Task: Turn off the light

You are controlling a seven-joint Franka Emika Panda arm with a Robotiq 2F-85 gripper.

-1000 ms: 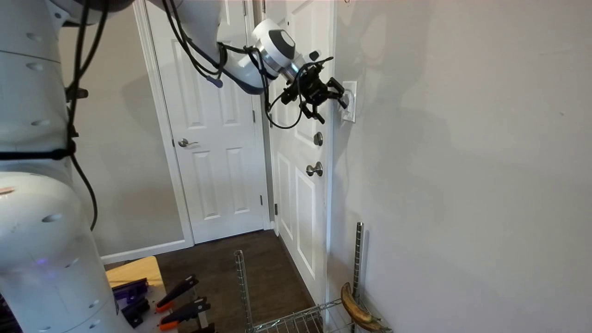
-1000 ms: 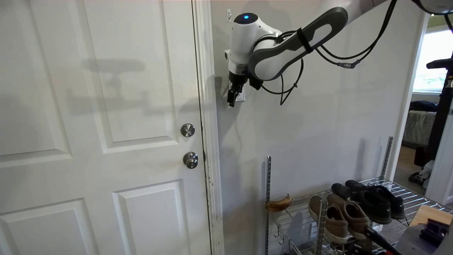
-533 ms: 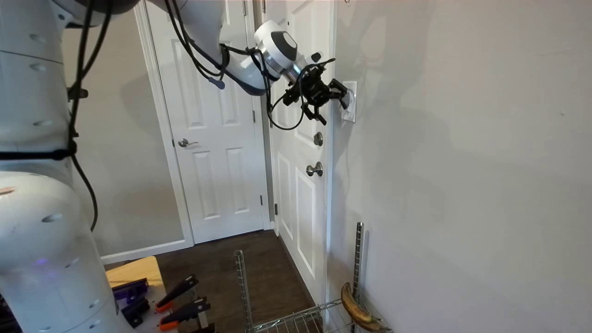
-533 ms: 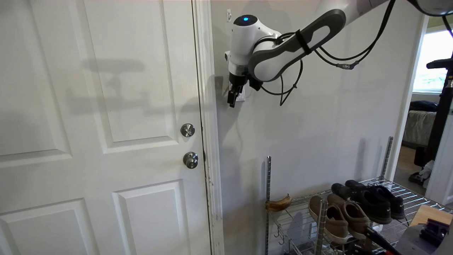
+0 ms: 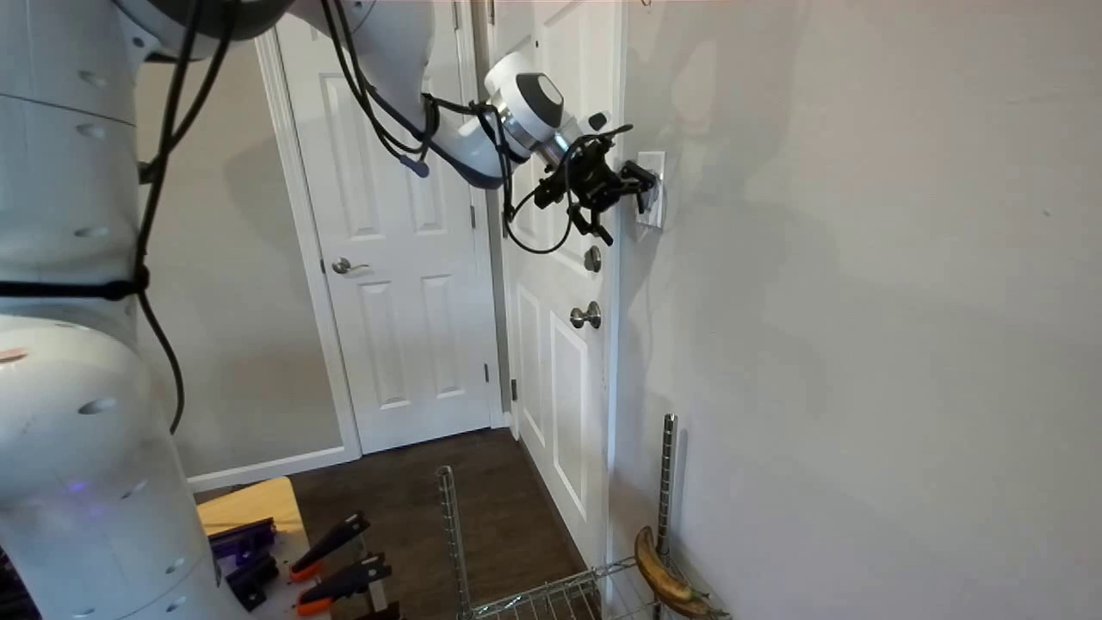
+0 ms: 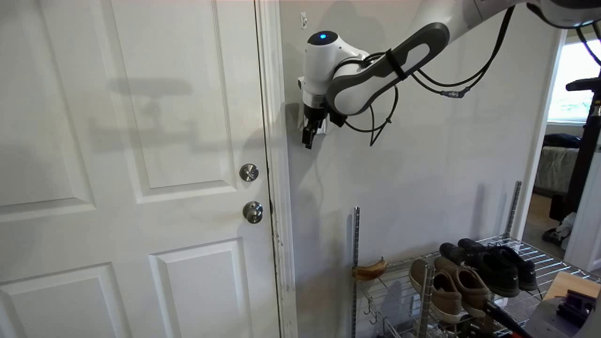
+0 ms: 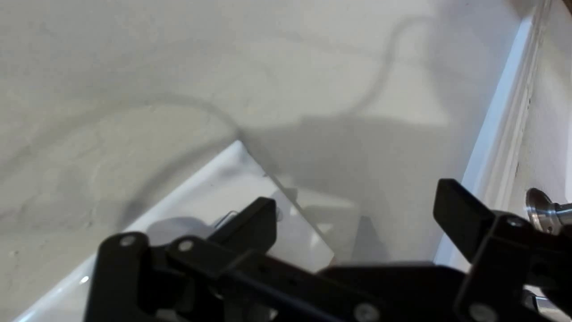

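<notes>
watching black gripper [image 5: 624, 222] by white switch plate [image 5: 656, 212] on wall [image 5: 861, 301] near door [image 6: 141, 225]. fingers [image 7: 255, 223] spread wide, one in front of plate. can't tell if touching. brown banana [image 6: 369, 271] sits low on wire shelf [image 5: 551, 590].

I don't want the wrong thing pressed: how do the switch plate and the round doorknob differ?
The switch plate is white and rectangular; the doorknob is silver and round. The plate is on the wall, the doorknob lower, on the door. In both exterior views the claw partly hides the plate, not the doorknob. Both sit near the door frame.
</notes>
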